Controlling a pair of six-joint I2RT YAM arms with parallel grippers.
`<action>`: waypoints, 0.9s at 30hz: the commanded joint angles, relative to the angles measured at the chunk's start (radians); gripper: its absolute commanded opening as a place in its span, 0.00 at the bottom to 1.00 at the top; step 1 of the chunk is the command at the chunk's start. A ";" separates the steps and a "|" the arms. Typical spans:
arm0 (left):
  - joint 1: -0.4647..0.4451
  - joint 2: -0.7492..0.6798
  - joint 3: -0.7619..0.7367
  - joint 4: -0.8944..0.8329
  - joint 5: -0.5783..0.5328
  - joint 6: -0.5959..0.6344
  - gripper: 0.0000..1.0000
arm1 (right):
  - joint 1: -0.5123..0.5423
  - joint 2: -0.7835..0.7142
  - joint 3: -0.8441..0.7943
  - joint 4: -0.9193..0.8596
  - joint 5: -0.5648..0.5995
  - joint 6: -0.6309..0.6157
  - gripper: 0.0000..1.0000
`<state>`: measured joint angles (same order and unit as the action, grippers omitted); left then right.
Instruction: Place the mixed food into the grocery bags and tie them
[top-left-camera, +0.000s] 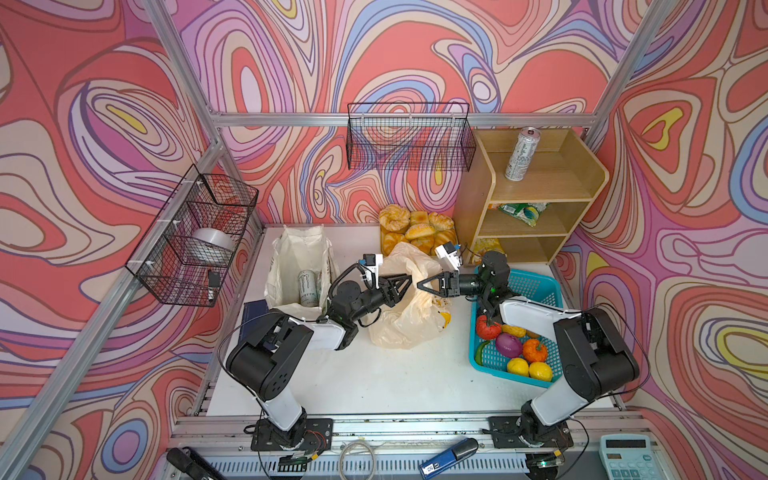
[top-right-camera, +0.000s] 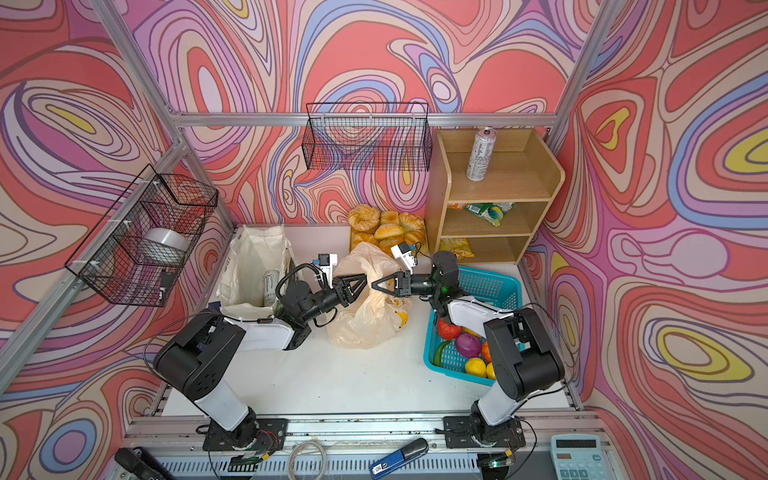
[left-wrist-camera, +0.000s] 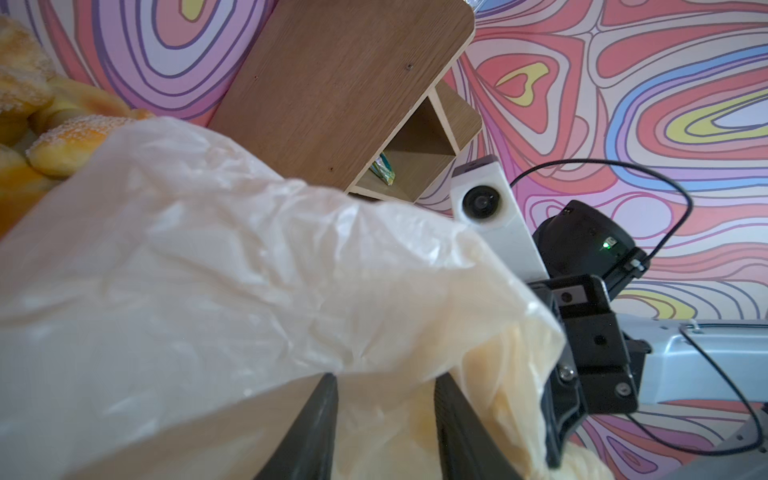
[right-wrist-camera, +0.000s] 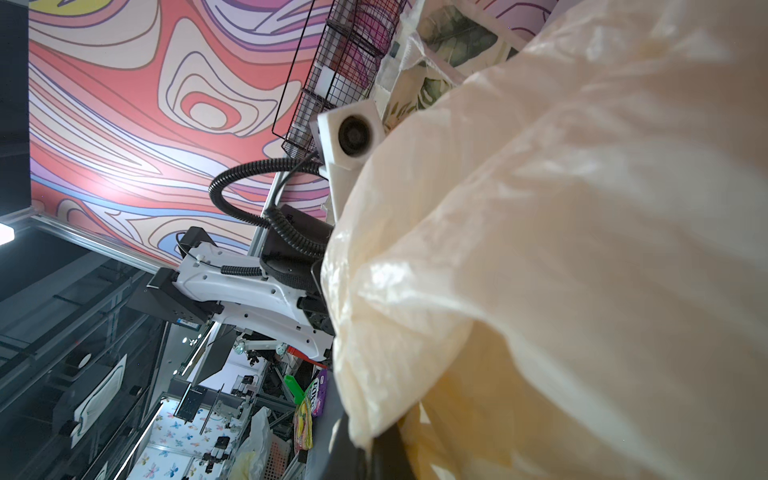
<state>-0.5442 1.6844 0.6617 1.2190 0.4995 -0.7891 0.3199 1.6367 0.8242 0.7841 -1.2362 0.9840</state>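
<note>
White tabletop (top-left-camera: 374, 382), swirl-patterned pink walls (top-left-camera: 415, 50). Cream translucent plastic bag (top-left-camera: 399, 328): left gripper (top-left-camera: 409, 277), 9 o'clock, jaws parted; right gripper (top-left-camera: 420, 286), 3 o'clock, clenching it.

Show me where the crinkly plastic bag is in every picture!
In a top view: plastic bag just in front of the bread.
In a top view: same spot.
Left wrist view: close up, filling most.
Right wrist view: close up too.
Landmark: bread; absent from right wrist view.

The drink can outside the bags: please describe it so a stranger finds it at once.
Look at the wooden shelf unit at the table's back right corner. On its top board stands a tall silver-white can, alone. The other can sits inside the cloth tote at the left.
</note>
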 joint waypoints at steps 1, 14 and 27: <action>-0.002 -0.016 0.075 0.002 0.048 0.000 0.42 | 0.013 0.053 -0.015 0.233 -0.031 0.132 0.00; -0.062 -0.074 0.253 -0.318 0.111 0.139 0.43 | 0.015 0.280 0.024 0.707 -0.017 0.428 0.00; -0.102 -0.167 0.262 -0.487 -0.054 0.261 0.42 | 0.017 0.343 0.061 0.705 0.003 0.410 0.00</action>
<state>-0.6426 1.6058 0.9352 0.7727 0.5156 -0.5941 0.3294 1.9629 0.8753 1.4559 -1.2526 1.4033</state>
